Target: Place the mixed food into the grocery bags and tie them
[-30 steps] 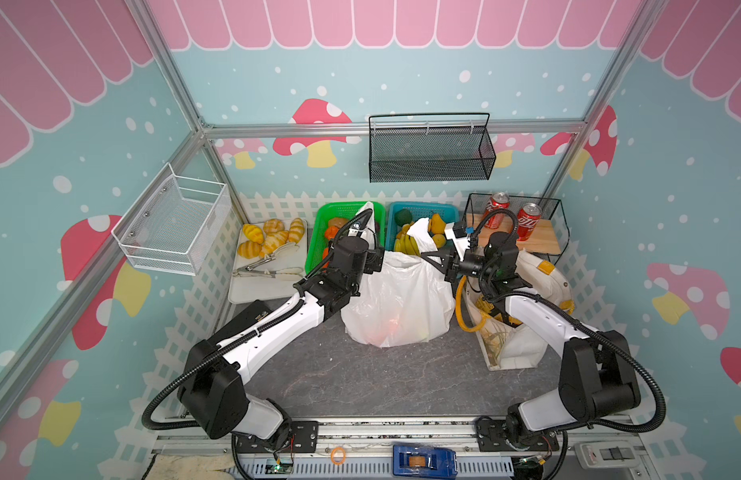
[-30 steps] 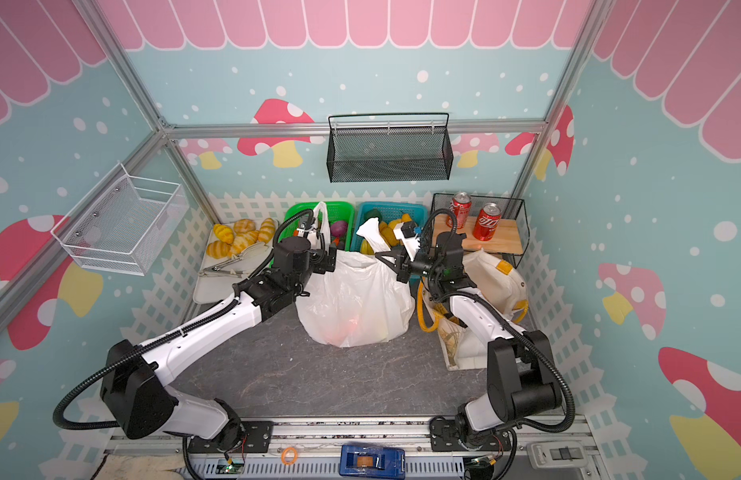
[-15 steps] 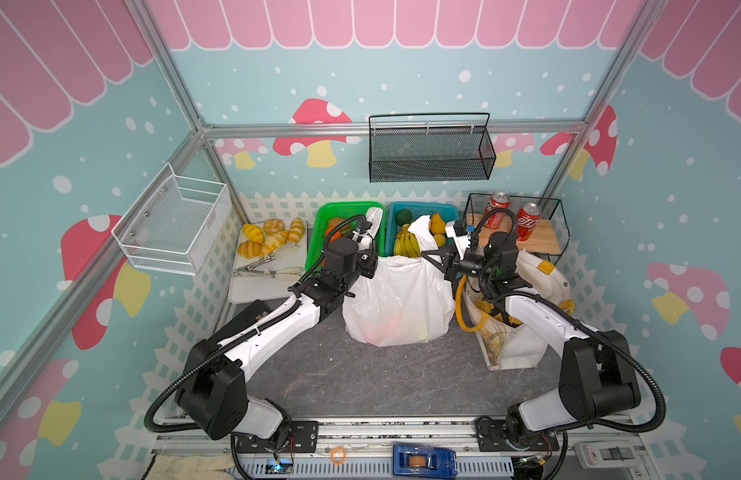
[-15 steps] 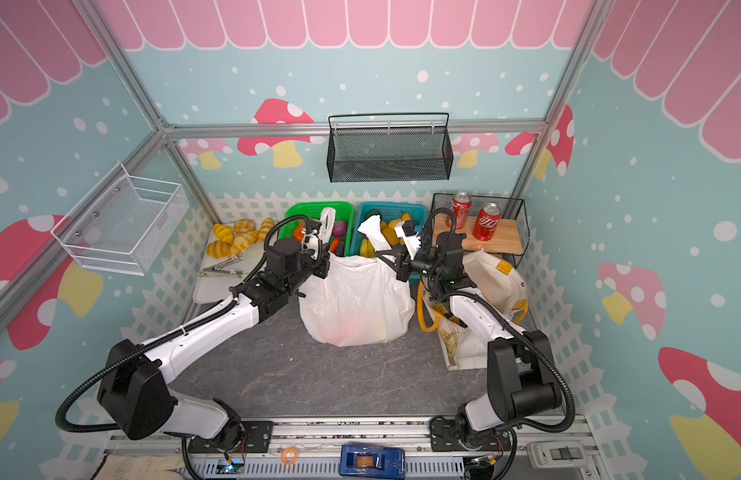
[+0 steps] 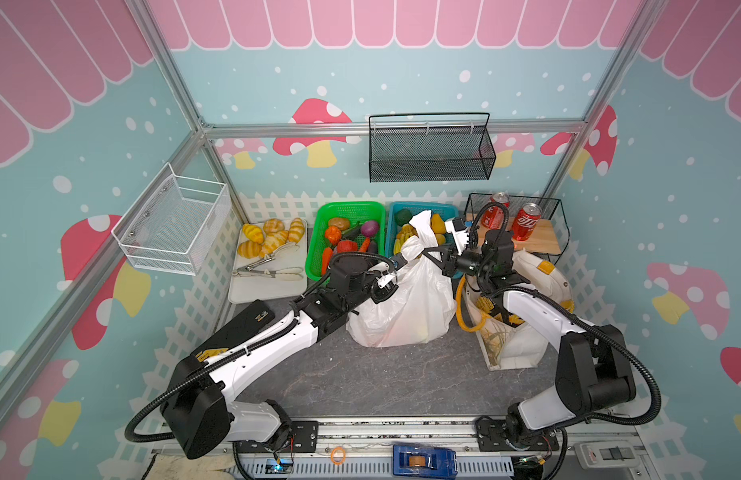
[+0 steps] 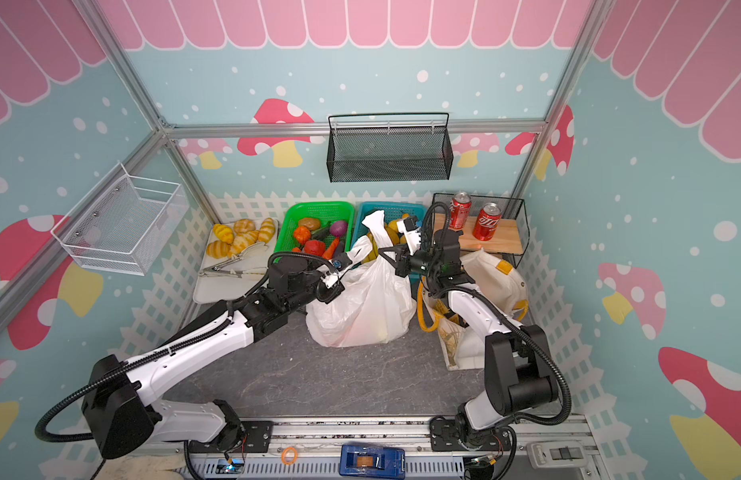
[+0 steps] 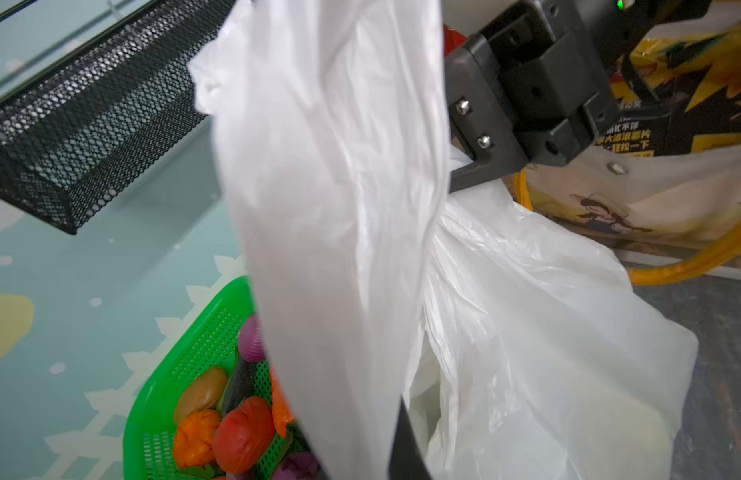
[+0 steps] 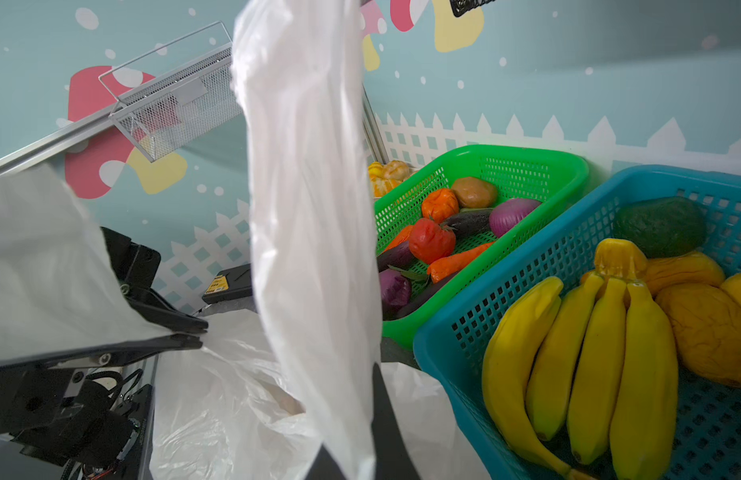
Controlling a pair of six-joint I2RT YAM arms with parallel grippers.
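We log left gripper (image 5: 397, 263) and right gripper (image 5: 426, 251) each pinched onto a handle loop of the thin white plastic bag (image 5: 406, 307) — near the far edge of the grey table (image 5: 360, 374).

The left gripper (image 5: 395, 263), wide open a second ago beside the thin, crinkly white plastic bag (image 5: 406, 307), now pinches the bag's left handle loop (image 5: 411, 248) and carries it across the bag's mouth, toward the right edge of the table (image 5: 360, 374).

Twin high views (near-identical) — wrist cameras tight on white bag (image 7: 339, 208)
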